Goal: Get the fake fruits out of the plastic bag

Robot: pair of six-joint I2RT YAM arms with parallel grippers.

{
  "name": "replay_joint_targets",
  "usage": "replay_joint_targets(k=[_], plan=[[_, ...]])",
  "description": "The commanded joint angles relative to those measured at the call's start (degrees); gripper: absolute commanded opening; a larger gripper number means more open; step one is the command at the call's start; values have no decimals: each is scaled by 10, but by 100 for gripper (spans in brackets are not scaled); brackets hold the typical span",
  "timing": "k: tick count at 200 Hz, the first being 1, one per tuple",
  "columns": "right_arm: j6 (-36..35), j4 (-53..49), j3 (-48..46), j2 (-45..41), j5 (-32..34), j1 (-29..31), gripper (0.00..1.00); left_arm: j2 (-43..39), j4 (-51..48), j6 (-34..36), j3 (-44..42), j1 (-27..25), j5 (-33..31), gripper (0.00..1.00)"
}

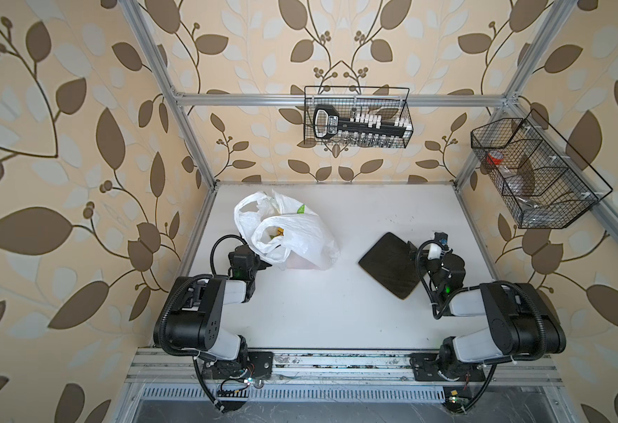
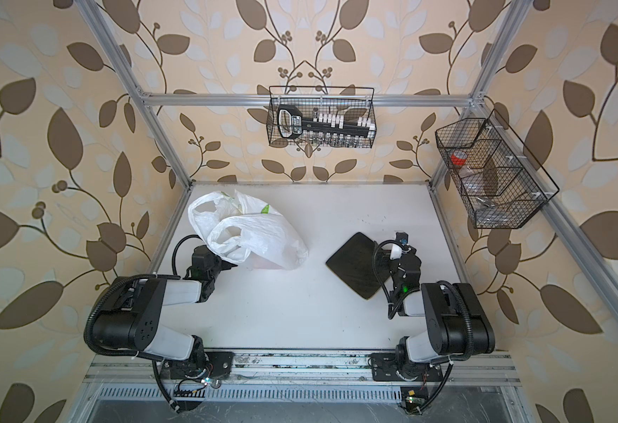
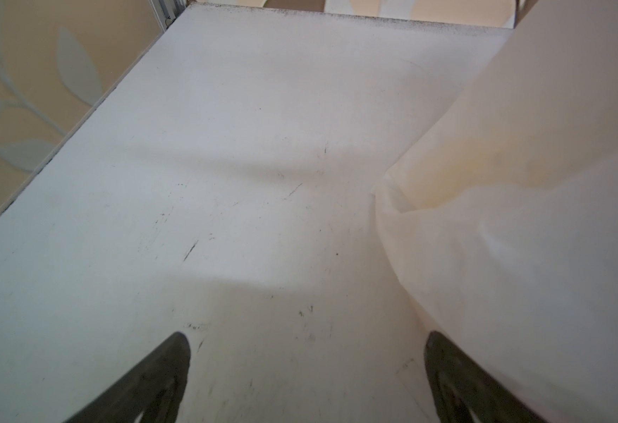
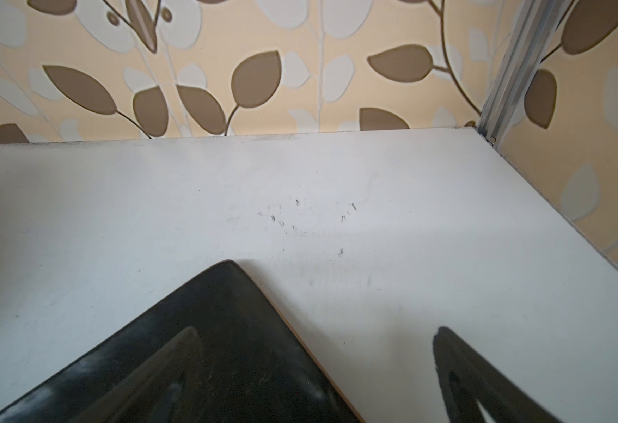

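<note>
Both grippers stand wide open and empty: the left gripper (image 3: 307, 337) sits low, just beside the plastic bag (image 1: 300, 234), and the right gripper (image 4: 314, 329) hovers over the edge of the plate (image 1: 388, 263). One bag and one plate lie on the table (image 1: 336, 311). The fake fruits (image 1: 299, 262) show only as patches of colour through the bag, so they can't be counted. By the look of it, none is out yet. The next move probably calls for one gripper to hold the bag's mouth while the other reaches in.

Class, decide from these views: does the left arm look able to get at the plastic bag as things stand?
Probably yes. The left gripper is open, right beside the plastic bag, whose film hangs against one finger in the wrist view. Nothing stands between them.
</note>
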Motion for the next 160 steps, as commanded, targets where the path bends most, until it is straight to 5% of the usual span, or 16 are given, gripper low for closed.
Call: replay_joint_targets(k=[1, 44, 69, 101, 136, 160], plan=[[-6, 15, 15, 9, -9, -3, 99, 3, 31, 11, 18, -7, -9, 99], [-12, -9, 9, -37, -21, -2, 99, -52, 3, 4, 14, -7, -34, 99], [8, -109, 7, -166, -15, -2, 99, -184, -148, -7, 37, -7, -72, 99], [199, -401, 79, -324, 26, -4, 99, -355, -385, -74, 90, -7, -152, 99], [277, -526, 160, -339, -115, 5, 99, -505, -605, -173, 176, -7, -170, 99], [270, -575, 236, -321, -118, 117, 99, -534, -714, -185, 275, -7, -139, 99]])
